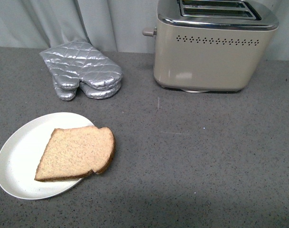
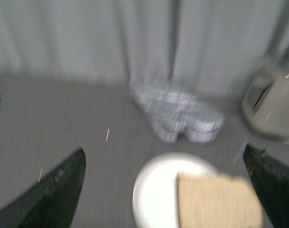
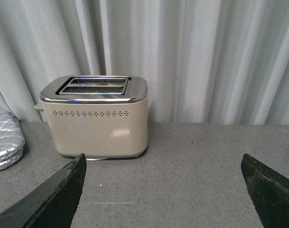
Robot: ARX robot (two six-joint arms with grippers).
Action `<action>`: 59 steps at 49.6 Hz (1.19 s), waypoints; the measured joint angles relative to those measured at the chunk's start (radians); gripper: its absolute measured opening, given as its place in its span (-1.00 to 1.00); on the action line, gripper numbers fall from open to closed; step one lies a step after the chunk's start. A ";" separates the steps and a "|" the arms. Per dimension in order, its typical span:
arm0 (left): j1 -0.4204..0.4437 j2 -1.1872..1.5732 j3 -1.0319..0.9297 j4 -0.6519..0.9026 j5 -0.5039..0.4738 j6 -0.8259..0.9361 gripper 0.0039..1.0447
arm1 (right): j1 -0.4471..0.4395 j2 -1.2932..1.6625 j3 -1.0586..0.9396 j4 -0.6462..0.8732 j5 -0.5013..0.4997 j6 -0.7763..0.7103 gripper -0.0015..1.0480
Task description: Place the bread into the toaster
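Toaster (image 1: 206, 61): body of smooth beige-cream metal, satin sheen, soft reflection on the side wall; top band (image 1: 218, 23) bright chrome, mirror-glossy.
Bread (image 1: 75, 153): porous matt crumb, finely speckled; crust darker, dry-looking.
Plate (image 1: 13, 166): white, smooth, low gloss, faintly speckled; ceramic or plastic not determinable.
Oven mitts (image 1: 82, 69): quilted cloth, silver metallic coating, moderate shine, stitched diamond pattern.
Counter (image 1: 206, 156): grey, matt, fine speckle, stone-like look.
Curtain (image 1: 111, 21): pale grey cloth, matt.
Right gripper (image 3: 163, 192) fingers (image 3: 49, 199): black, matt, hard; material not determinable.
Left wrist view blurred; no finish assessed there.
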 joint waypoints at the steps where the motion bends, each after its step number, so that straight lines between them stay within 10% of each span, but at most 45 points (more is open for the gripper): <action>1: -0.019 0.039 0.022 -0.051 -0.074 -0.036 0.88 | 0.000 0.000 0.000 0.000 0.000 0.000 0.81; 8: -0.029 0.290 0.082 -0.081 -0.201 -0.200 0.88 | 0.000 0.000 0.000 0.000 -0.002 0.000 0.81; 27: 0.093 1.287 0.320 0.385 0.108 -0.233 0.88 | 0.000 0.000 0.000 0.000 0.000 0.000 0.81; 59: 0.161 1.870 0.617 0.284 0.192 -0.047 0.83 | 0.000 0.000 0.000 0.000 0.000 0.000 0.81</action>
